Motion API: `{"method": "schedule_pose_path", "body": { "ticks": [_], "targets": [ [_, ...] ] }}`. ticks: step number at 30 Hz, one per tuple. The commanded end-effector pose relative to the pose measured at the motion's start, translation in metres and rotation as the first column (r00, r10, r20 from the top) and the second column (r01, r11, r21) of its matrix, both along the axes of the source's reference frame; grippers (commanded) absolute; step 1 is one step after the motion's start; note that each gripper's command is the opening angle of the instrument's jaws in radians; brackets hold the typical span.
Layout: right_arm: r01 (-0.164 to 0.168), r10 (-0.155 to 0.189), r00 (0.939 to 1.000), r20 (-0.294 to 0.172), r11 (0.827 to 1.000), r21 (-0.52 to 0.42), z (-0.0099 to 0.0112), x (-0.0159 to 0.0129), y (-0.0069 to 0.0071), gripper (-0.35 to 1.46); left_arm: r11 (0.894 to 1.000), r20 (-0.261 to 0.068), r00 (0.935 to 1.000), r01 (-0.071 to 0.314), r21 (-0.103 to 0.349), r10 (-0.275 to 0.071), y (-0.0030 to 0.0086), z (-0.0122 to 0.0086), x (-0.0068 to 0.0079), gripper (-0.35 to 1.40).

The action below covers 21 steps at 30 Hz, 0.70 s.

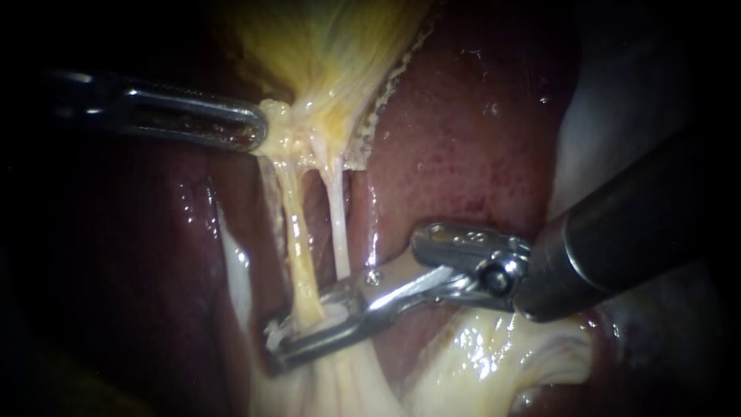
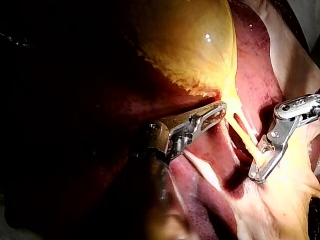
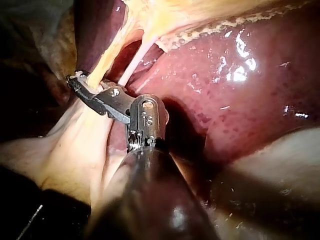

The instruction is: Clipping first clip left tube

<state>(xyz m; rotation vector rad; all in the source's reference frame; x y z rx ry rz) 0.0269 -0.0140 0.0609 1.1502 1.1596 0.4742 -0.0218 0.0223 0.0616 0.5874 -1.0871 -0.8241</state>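
The liver is the largest thing in the endoscope view, dark red and wet, spreading from 9 to 3 o'clock. The gallbladder comes in at 12 o'clock, yellow, narrowing to a pale neck. Only the left wrist view shows its rounded, glossy body, beyond that instrument's jaws. Only the right wrist view shows the broad shining stretch of liver beside its own shaft. Pale fatty tissue lies at 5 o'clock.

The right instrument enters from 3 o'clock. Its thick dark shaft slopes down to a metal wrist that turns toward 8 o'clock, so the long jaws end near 7 o'clock. They stand open around the left tube low on its length, not yet closed on it. The left instrument lies almost level from 9 o'clock, its jaws clamped on the gallbladder's neck near 11 o'clock.

The left tube, yellowish and taut, runs from that neck down into the right instrument's jaws. The right tube, whiter and thinner, runs just beside it and ends behind the upper jaw, outside the gap. A white fleck sits at the jaw tips; whether it is a clip or tissue I cannot tell.
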Motion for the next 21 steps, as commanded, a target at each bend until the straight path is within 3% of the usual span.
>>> {"method": "schedule_pose_path", "body": {
  "ticks": [1,4,12,21],
  "targets": [
    [-0.008,0.008,0.9999,0.007,1.000,0.005,0.0002,-0.0001,0.0002,-0.35,1.000,0.000,1.0000,0.000,0.000,0.000,0.0000,0.0000,0.0000,-0.35],
    [-0.025,0.025,0.9996,0.016,1.000,0.005,0.0006,-0.0004,0.0005,-0.35,1.000,0.000,1.0000,0.000,0.000,0.000,0.0000,0.0001,0.0000,-0.35],
    [-0.002,0.002,0.9999,0.015,1.000,0.003,0.0009,-0.0007,0.0004,-0.35,1.000,0.000,1.0000,0.000,0.000,0.000,0.0000,0.0001,0.0000,-0.35],
    [0.002,-0.002,0.9999,0.013,1.000,0.004,0.0008,-0.0008,0.0004,-0.35,1.000,0.000,1.0000,0.000,0.000,0.000,0.0000,0.0001,0.0000,-0.35]
  ]
}}
